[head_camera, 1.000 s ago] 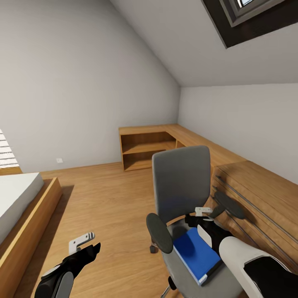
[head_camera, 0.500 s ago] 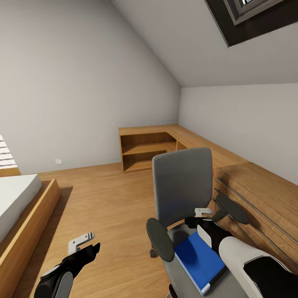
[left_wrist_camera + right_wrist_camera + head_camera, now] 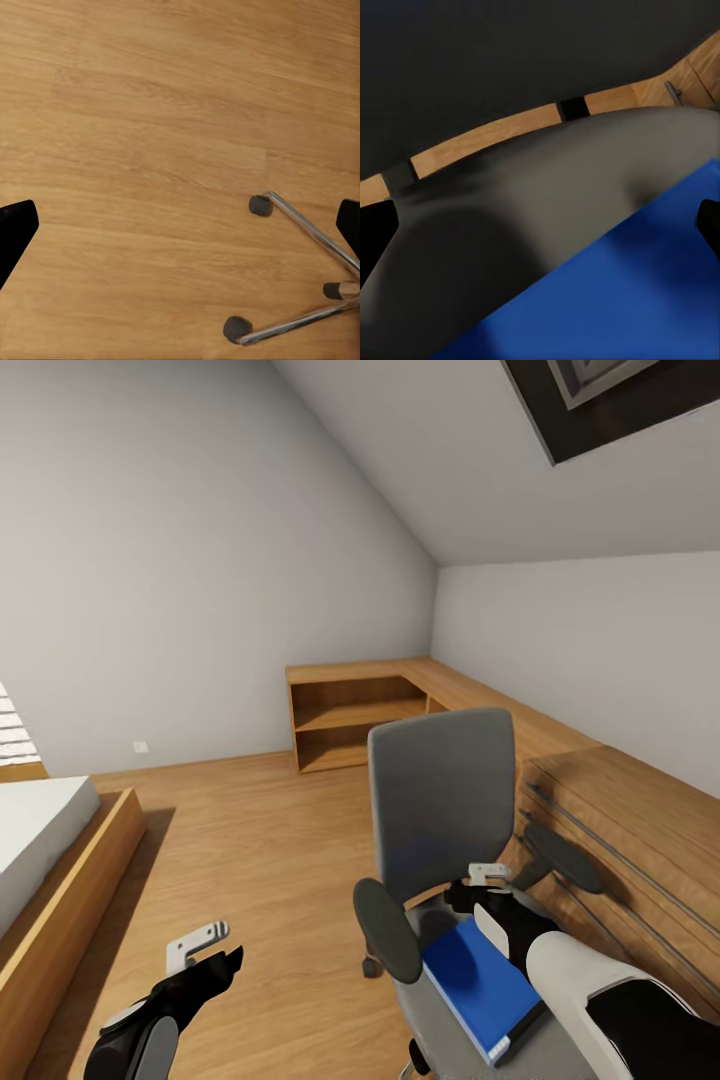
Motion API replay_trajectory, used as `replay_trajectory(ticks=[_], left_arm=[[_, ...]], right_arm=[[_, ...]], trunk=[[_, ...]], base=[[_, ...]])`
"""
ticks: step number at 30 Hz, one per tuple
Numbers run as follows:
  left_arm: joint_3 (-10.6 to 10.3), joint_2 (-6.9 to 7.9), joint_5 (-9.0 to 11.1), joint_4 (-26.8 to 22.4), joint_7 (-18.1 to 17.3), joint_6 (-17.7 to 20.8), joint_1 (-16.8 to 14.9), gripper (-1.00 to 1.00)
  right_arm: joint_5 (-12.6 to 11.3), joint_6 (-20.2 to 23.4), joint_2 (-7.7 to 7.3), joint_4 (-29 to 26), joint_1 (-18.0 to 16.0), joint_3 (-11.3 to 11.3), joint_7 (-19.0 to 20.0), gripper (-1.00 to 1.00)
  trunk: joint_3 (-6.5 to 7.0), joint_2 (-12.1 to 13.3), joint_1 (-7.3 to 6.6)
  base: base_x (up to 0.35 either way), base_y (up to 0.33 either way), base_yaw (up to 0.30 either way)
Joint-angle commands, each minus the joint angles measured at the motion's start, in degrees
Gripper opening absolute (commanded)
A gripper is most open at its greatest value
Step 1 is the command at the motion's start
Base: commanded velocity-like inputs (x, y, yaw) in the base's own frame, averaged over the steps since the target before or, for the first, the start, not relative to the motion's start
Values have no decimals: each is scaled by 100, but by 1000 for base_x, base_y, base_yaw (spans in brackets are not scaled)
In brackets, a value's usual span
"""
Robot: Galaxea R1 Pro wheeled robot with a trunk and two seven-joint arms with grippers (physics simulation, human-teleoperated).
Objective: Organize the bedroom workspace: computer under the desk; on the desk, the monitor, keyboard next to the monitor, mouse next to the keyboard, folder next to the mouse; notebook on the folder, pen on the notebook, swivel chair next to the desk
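Observation:
The swivel chair (image 3: 440, 800) stands at the centre right, with a grey back, black armrests and a grey seat (image 3: 510, 247). The blue folder (image 3: 480, 990) lies flat on that seat. My right gripper (image 3: 478, 888) hovers open just above the folder's (image 3: 622, 300) far edge, near the chair back, holding nothing. My left gripper (image 3: 212, 955) hangs open over the wooden floor beside the chair's chrome base (image 3: 300, 232), castors in sight. The desk, computer, monitor, keyboard, mouse, notebook and pen are out of view.
Low wooden shelving (image 3: 355, 720) fills the far corner and runs along the right wall into a wooden drawer front (image 3: 620, 840) close behind the chair. A bed with a wooden frame (image 3: 60, 900) stands at the left. Open wooden floor (image 3: 260, 860) lies between.
The whole view has shifted slightly, so the camera moved. Chair and folder sit at about the same height in the picture. Both grippers hold much the same pose, still open.

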Motion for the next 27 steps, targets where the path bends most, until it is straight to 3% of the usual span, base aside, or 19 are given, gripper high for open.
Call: replay_trajectory(ticks=[1, 20, 27], left_arm=[[4, -6, 61, -7, 42, 21, -3, 100], [-23, -9, 61, -7, 42, 6, -3, 100], [-23, -9, 61, -7, 42, 6, -4, 100]], right_arm=[[-49, 38, -4, -17, -1, 49, -30, 100], [-41, 454, -3, -24, -1, 58, -52, 100], [-46, 492, 2, -24, -1, 58, -228, 100]], trunk=[[-24, -44, 22], [-365, -807, 439], [-491, -1087, 593]], base=[[0, 0, 0], [0, 0, 0], [0, 0, 0]])
